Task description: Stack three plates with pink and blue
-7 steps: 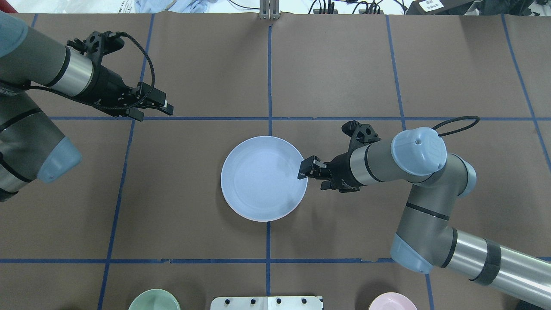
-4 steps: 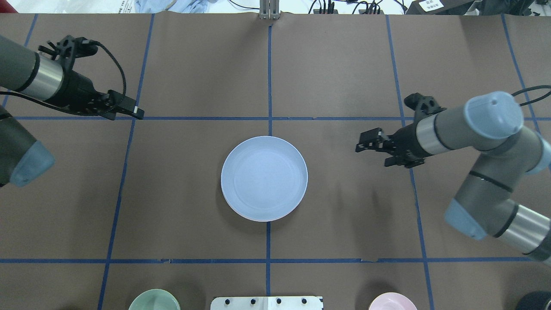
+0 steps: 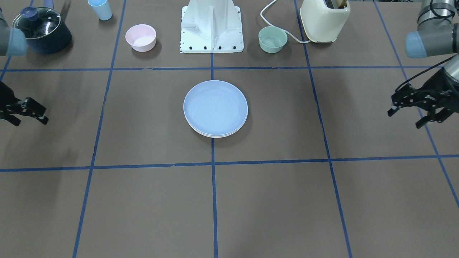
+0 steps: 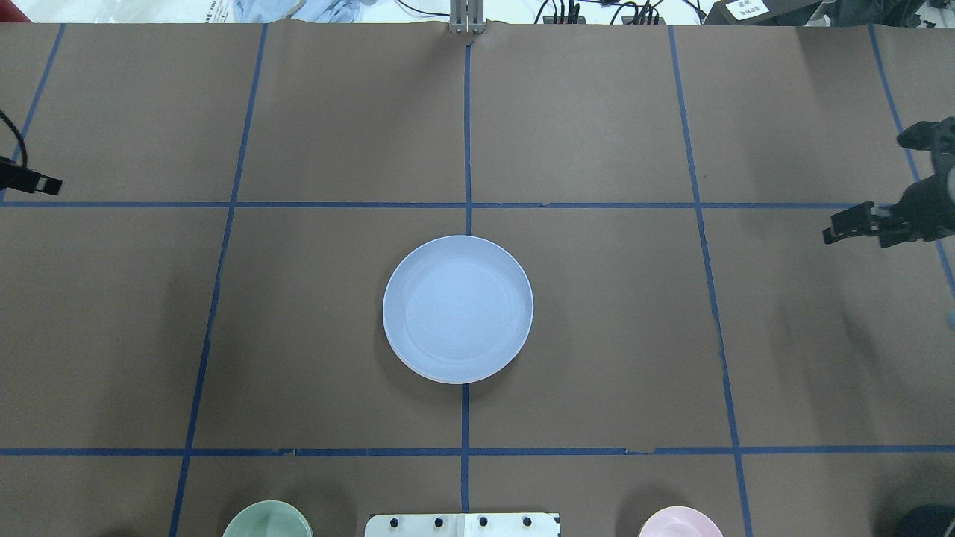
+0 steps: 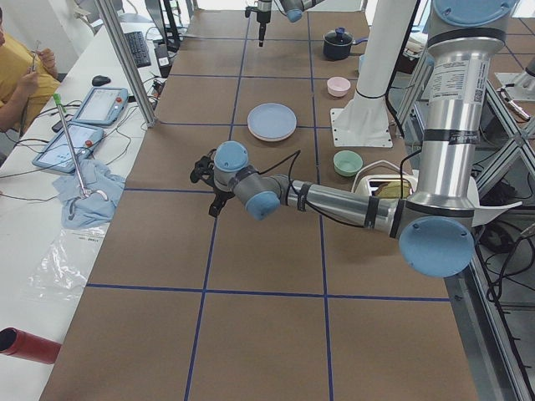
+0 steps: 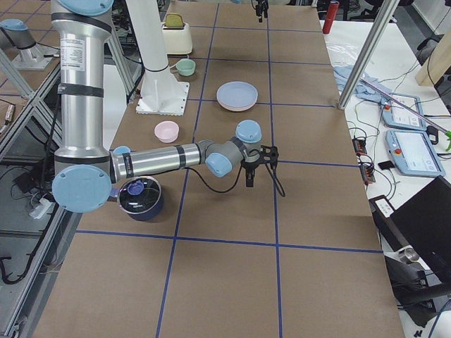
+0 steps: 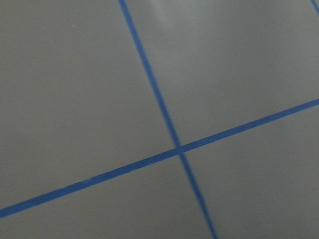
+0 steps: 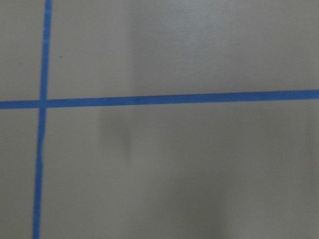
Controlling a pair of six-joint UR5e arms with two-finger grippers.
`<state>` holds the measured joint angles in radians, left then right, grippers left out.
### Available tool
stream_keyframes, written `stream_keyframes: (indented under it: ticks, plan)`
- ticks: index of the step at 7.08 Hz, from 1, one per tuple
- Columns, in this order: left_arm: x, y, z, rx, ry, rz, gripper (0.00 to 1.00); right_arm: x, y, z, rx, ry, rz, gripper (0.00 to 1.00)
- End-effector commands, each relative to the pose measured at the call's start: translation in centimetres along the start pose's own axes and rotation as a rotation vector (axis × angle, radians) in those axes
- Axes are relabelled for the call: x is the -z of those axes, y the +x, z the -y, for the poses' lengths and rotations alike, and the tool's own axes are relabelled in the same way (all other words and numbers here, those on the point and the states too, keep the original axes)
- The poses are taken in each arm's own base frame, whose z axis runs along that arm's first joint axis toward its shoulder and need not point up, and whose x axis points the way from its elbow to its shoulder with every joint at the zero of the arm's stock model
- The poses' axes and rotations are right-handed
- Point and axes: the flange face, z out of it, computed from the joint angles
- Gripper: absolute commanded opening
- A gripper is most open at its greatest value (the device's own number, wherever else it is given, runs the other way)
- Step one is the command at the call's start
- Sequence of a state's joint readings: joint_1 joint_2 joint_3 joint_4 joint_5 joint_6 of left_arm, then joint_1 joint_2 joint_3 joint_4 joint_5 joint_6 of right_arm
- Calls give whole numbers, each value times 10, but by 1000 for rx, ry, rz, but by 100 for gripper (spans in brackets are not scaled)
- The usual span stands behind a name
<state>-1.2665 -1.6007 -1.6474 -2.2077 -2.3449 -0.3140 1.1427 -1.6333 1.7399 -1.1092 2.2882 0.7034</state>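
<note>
A light blue plate (image 3: 215,105) lies on top of a stack at the table's middle. The pale rims of the plates under it (image 3: 216,135) show at its near edge; I cannot tell their colours. From overhead only the blue plate (image 4: 457,307) shows. My left gripper (image 3: 404,117) is open and empty, far out by the table's left edge, and just its tip (image 4: 33,180) shows overhead. My right gripper (image 3: 30,120) is open and empty, far out on the right side, and it also shows overhead (image 4: 837,230). Both wrist views show only brown paper and blue tape.
Near the robot's base stand a small pink bowl (image 3: 140,37), a mint-green bowl (image 3: 272,39), a cream toaster (image 3: 324,19), a dark pot with a glass lid (image 3: 41,30) and a blue cup (image 3: 100,9). The white mount (image 3: 212,28) sits between the bowls.
My right gripper has drawn back from the plate's right rim to the far right. My left gripper has drawn back to the far left edge. The plates have not moved.
</note>
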Motion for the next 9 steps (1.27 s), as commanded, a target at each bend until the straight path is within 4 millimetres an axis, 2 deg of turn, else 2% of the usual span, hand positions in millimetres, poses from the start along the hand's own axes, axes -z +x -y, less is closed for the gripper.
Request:
stream_keyframes:
  ticks: [1,2,3,4,5,9]
  plan:
    - [40,-110,-29,-66,-36,115,100,62,99,0,41,-23,-21,100]
    - [56,-131,-32,-75,-47,142,100,71,130,-8,76,-39,-41,100]
    - [63,-138,-35,-54,-49,150,100,84,138,-6,73,-46,-50,100]
    - [62,-138,-32,-27,-72,144,100,84,141,-8,77,-50,-51,100]
    - [65,-136,-17,-3,-91,145,100,84,141,-9,77,-50,-51,100]
    - [64,-142,-27,15,-100,143,100,85,137,-5,84,-46,-50,100]
